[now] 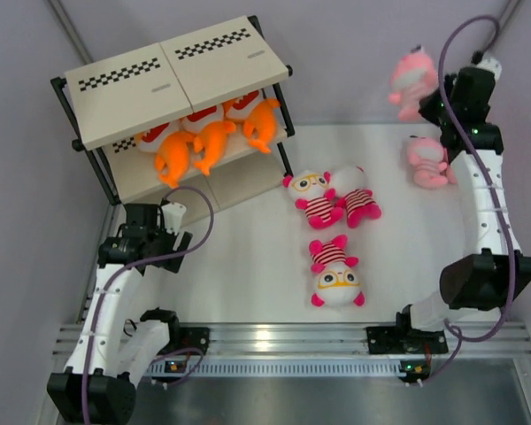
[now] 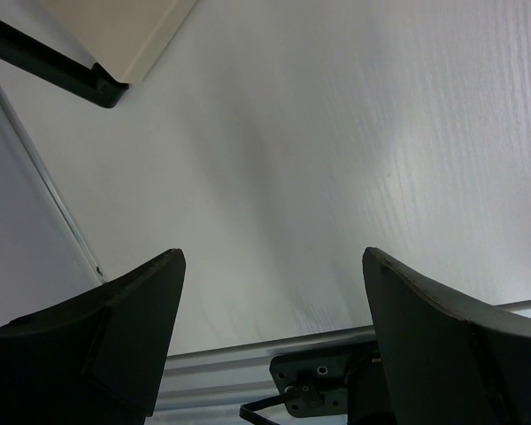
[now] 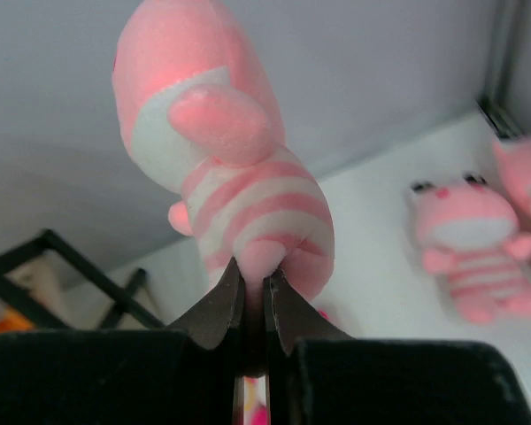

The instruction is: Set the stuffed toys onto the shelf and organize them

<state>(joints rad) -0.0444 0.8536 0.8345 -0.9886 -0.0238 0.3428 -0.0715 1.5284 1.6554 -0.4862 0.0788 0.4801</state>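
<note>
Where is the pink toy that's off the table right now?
In the top view, the pink striped toy hangs at the far right, pinched in the right end effector, just beyond another pink toy lying on the table.

Bright, even light leaves only soft shadows on the white table (image 1: 248,257) (wrist-view foregrounds blur dark).

On the middle board of the shelf (image 1: 173,80): three orange toys (image 1: 208,142) in a row. Lying flat in the middle: three magenta-striped toys (image 1: 317,202), two touching, one apart. At far right, one pink toy (image 1: 413,80) aloft, pinched at its base, another (image 1: 427,162) lying below.
</note>
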